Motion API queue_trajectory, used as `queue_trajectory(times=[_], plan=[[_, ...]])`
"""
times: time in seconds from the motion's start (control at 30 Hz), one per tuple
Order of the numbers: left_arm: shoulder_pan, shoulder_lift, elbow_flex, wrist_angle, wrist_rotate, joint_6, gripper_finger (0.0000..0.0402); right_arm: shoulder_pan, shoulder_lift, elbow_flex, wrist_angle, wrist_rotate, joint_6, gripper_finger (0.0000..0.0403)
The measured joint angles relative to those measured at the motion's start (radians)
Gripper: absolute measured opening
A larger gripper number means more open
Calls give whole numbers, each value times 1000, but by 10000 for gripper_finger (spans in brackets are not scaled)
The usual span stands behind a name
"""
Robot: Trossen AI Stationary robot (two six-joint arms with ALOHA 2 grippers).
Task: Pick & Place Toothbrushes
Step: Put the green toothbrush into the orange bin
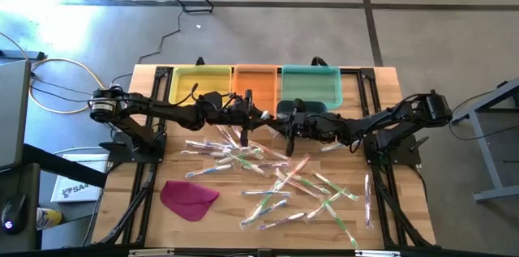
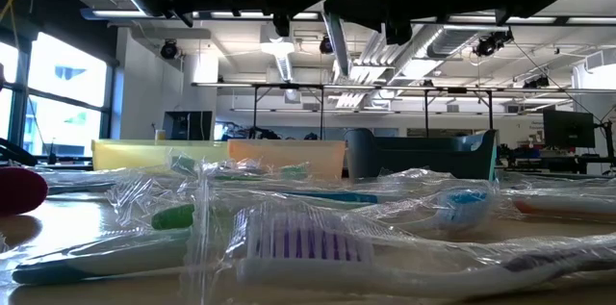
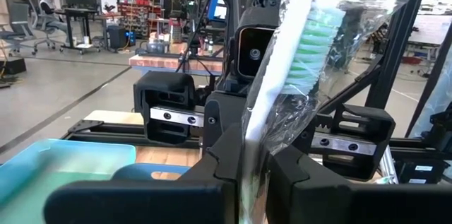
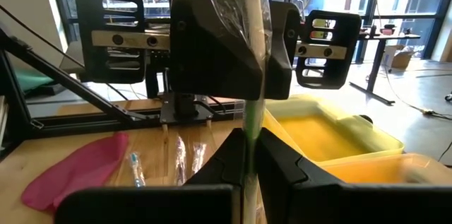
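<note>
Nearest item: toothbrush (image 3: pixel 282 90), white handle, green bristles, wrapped, pinched at one end by both the left gripper (image 3: pixel 247 174) and the right gripper (image 4: pixel 248 155), above the table (image 1: pixel 146 208).
Risk: glossy wrapper may slip; two grips pulling apart could tear it.
Loose stock: toothbrushes (image 1: pixel 280 180) scattered below.
Surroundings: yellow bin (image 1: pixel 199 85), orange bin (image 1: pixel 255 79), teal bin (image 1: pixel 310 85), pink cloth (image 1: pixel 188 198).
Obstruction: arms crowd each other.

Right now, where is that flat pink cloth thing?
In the high view, the pink cloth lies flat on the table's near left part, left of the scattered toothbrushes, untouched by either gripper.
</note>
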Motion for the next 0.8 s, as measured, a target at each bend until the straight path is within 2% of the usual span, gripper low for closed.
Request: queue_trajectory(times=[0.17, 0.6, 0.8], plan=[[0, 0, 0, 0, 5, 0, 23, 0, 0, 0, 1, -37, 0, 36], [0, 0, 0, 0, 3, 0, 22, 2, 0, 0, -1, -43, 60, 185], [14, -6, 0, -32, 4, 8, 22, 2, -83, 0, -151, -40, 41, 224]])
